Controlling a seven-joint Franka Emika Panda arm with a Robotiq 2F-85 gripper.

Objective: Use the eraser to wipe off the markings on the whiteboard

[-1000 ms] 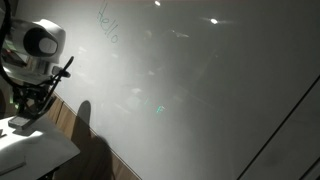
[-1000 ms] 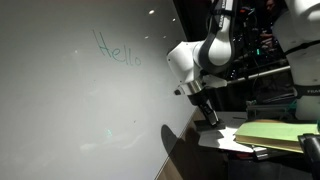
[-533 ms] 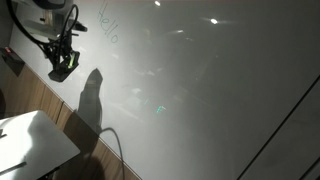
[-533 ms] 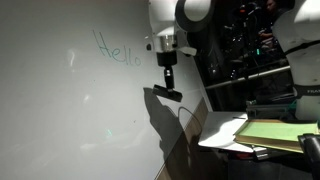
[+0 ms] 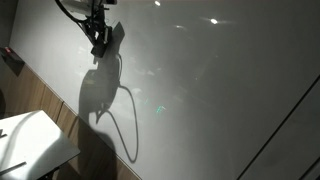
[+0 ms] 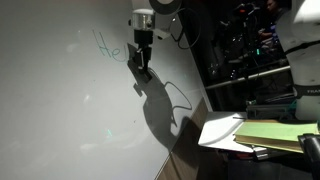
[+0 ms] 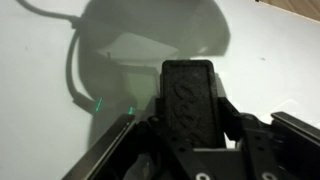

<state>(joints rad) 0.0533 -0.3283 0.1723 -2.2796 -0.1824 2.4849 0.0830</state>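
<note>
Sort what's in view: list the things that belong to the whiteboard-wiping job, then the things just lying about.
Part of the job:
- whiteboard
- markings, partly hidden by the gripper
- eraser, clamped in the gripper
- gripper, up against the board

Just lying about:
- white table
- yellow-green sheets
- dark equipment rack in the background

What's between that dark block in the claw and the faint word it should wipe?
Nothing visible. The claw, shut on the dark oblong eraser, is up at the large glossy whiteboard, right at the faint handwritten word and overlapping its end in an exterior view. Whether the eraser touches the board cannot be told.
</note>
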